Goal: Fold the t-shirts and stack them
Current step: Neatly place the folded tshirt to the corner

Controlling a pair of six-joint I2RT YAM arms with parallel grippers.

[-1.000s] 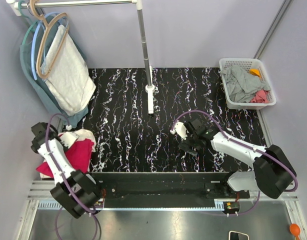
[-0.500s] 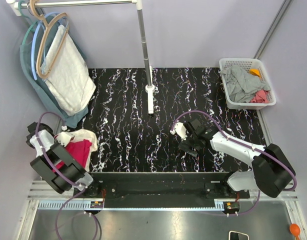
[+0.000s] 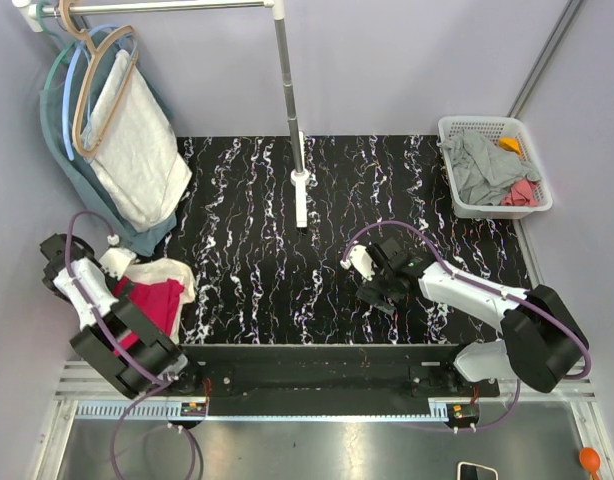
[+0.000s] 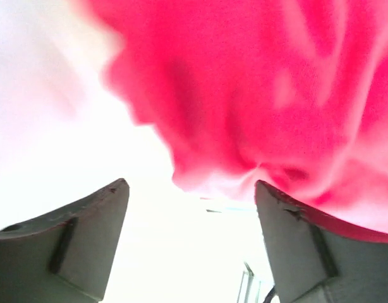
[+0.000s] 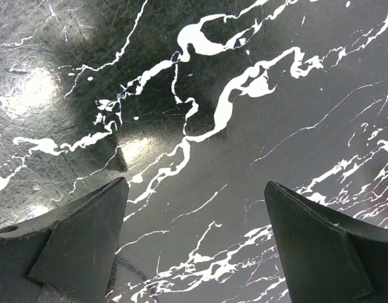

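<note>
Left pincer (image 4: 191, 184) stands wide with nothing between its fingers, and its wrist camera is filled by the red t-shirt (image 4: 244, 82) just ahead, with a white t-shirt (image 3: 169, 270) washed out beside it; whether the fingers touch the cloth I cannot tell. Over the last second this arm has shifted a little to the left and still lies across the red cloth, so the heap now shows less fully from above: red on top, white peeking out at its upper and right sides, both rumpled rather than squared. The right pincer (image 5: 195, 183) has barely moved in that time; it hovers wide apart and empty over bare marbled surface near the middle, well away from any cloth. A grey t-shirt (image 3: 482, 165) and other garments sit in the basket (image 3: 477, 119) at the far right corner. I judge that the left arm has let go of the red shirt on the stack and is moving away, and that nothing is gripped now, so the folding of this garment is done. The middle of the desk looks like the place to spread the next one.
</note>
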